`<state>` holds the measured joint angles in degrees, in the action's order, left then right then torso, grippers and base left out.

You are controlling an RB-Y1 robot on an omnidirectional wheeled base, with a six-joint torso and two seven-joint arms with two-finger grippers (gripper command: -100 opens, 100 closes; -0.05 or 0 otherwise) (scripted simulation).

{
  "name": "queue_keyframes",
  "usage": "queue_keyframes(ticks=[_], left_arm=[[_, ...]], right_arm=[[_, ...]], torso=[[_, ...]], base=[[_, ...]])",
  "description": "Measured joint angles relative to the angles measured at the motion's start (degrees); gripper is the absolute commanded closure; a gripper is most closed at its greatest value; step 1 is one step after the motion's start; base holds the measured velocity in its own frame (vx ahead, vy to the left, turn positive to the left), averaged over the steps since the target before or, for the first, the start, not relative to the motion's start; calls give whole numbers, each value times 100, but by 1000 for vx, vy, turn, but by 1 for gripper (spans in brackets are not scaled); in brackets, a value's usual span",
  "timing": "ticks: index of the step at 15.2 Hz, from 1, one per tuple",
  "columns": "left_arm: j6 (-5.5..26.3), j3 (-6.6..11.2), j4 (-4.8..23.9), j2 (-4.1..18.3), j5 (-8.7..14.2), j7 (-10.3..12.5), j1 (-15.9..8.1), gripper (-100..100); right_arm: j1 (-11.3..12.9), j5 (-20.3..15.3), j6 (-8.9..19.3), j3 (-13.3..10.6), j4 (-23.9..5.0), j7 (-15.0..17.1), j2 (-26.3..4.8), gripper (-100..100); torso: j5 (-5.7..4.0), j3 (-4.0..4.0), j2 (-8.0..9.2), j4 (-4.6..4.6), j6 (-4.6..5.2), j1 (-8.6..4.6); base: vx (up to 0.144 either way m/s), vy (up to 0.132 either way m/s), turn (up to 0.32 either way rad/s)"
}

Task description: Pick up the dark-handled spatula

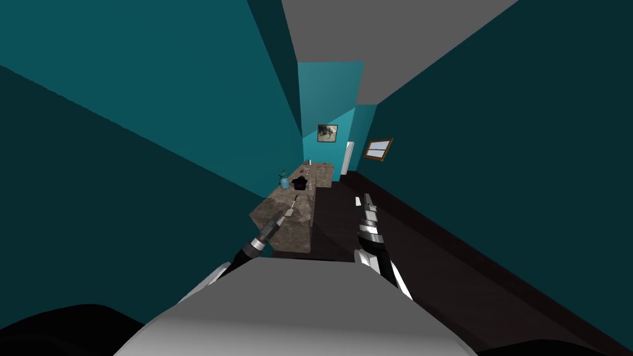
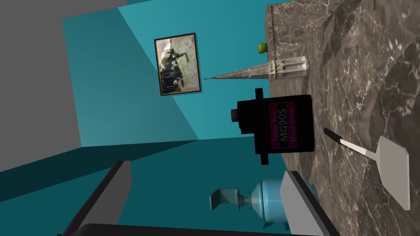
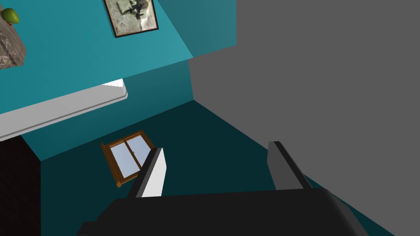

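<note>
The spatula [image 2: 371, 155] lies flat on a brown marbled counter [image 2: 369, 61], its thin dark handle [image 2: 331, 136] pointing toward a black box and its wide pale grey blade nearer my hand. In the head view the spatula [image 1: 291, 204] rests near the counter's [image 1: 272, 216] near end. My left gripper [image 2: 205, 180] is open and holds nothing; it hovers at the counter's near end [image 1: 280, 217], short of the spatula and off to its side. My right gripper [image 1: 364, 199] hangs open over the dark floor beside the counter, its fingers [image 3: 155, 172] wide apart.
A black box marked MG90S [image 2: 279, 123], a blue pump bottle [image 2: 262, 200] and a grey-beige pointed spire stand on the counter beyond the spatula. A green fruit [image 2: 262, 48] sits farther along. A teal wall flanks the counter closely on the left.
</note>
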<state>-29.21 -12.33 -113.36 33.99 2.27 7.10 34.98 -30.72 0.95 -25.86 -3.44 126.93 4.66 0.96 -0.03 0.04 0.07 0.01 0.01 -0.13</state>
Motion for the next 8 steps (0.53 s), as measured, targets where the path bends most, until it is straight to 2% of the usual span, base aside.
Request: queue_keyframes(ticks=[2, 8], left_arm=[[-65, -82, 226, 207, 43, 63, 78, -100], [-37, -392, 860, 1035, 222, 351, 281, -100]], right_arm=[[0, 0, 0, 0, 0, 0, 0, 0], [0, 0, 0, 0, 0, 0, 0, 0]], torso=[[0, 0, 0, 0, 0, 1], [-1, -2, -3, -1, 0, 0]], base=[[-13, -36, -117], [-7, -40, -115]])
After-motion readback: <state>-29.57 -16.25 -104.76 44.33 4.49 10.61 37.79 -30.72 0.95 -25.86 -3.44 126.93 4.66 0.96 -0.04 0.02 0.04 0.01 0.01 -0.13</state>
